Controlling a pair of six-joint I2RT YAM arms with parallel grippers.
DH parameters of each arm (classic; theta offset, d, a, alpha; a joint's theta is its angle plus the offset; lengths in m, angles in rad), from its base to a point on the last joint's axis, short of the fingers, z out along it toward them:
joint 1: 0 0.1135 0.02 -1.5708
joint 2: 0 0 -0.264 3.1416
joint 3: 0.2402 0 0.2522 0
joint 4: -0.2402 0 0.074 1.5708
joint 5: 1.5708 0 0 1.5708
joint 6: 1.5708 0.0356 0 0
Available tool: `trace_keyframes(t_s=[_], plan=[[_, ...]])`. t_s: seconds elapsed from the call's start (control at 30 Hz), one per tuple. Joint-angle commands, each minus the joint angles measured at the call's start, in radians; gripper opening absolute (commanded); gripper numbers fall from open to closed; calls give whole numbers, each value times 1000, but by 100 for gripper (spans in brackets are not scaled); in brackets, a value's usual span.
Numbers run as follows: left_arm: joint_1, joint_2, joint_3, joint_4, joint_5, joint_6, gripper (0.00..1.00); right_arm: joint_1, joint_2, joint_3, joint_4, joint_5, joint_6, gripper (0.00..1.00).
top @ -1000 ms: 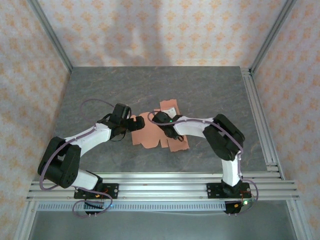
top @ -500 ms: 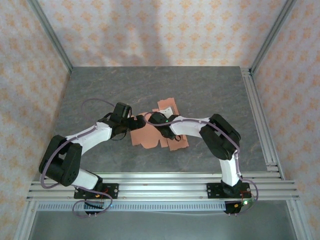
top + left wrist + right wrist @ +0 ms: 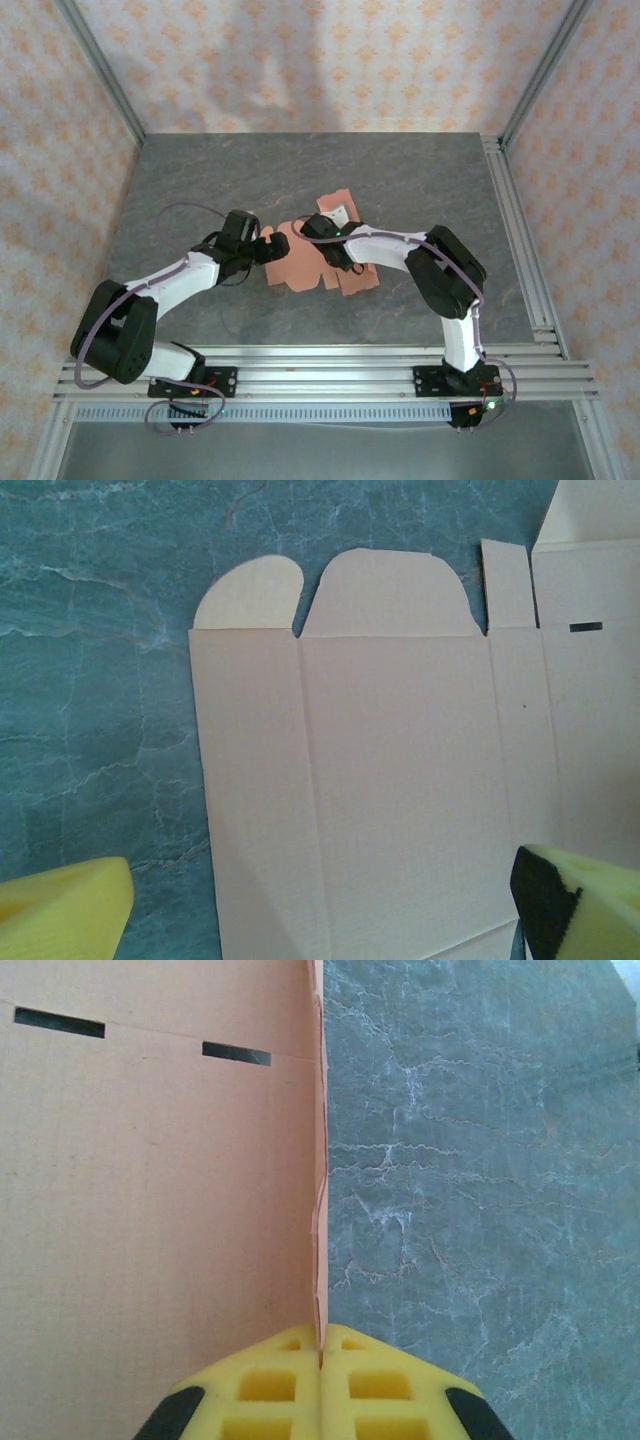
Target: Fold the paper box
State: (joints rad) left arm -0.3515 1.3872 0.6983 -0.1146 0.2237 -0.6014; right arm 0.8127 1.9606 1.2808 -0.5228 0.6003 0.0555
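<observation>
- The paper box [image 3: 315, 262] is laid out as a flat die-cut sheet near the middle of the counter [image 3: 300, 170], between the two grippers.
- In the left wrist view the sheet [image 3: 400, 780] is shown as creased panels with two rounded flaps [image 3: 390, 590] at its far edge. In the right wrist view two dark slots [image 3: 236, 1053] are seen cut into a panel [image 3: 150, 1180].
- The right gripper [image 3: 312, 228] is pressed together on a thin edge of the sheet, which is pinched between the yellow pads [image 3: 322, 1360].
- The left gripper [image 3: 268, 248] is spread wide at the sheet's left side. One pad is seen over the bare counter and the other over the card [image 3: 320, 910], and nothing is held.
- The step in hand is judged to be the first fold, with an edge gripped but no panel turned over yet.
- For the next move, the pinched edge would have to be raised and swung about its crease. The left gripper could meanwhile be brought down to pin the neighbouring panel, because thin card is likely to slide or buckle.
- No walls are stood up, so no compartment is formed and nothing is contained.
</observation>
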Motion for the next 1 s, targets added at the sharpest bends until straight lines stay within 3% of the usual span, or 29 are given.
trace_keyframes(t_s=[0.0,0.2,0.47,0.7,0.97], plan=[[4,-24,1,27,-16,6,98,-12,-26,-6,10,-21,-38,5],[3,-4,25,32,-12,20,99,23,77,110,-107,124,-26,5],[3,-52,-8,40,-22,15,99,-1,10,43,-39,25,-39,6],[3,-91,-44,35,-45,8,98,34,103,113,-119,163,-48,6],[3,-97,-50,27,-52,-5,98,-32,-51,-31,43,-59,-44,8]])
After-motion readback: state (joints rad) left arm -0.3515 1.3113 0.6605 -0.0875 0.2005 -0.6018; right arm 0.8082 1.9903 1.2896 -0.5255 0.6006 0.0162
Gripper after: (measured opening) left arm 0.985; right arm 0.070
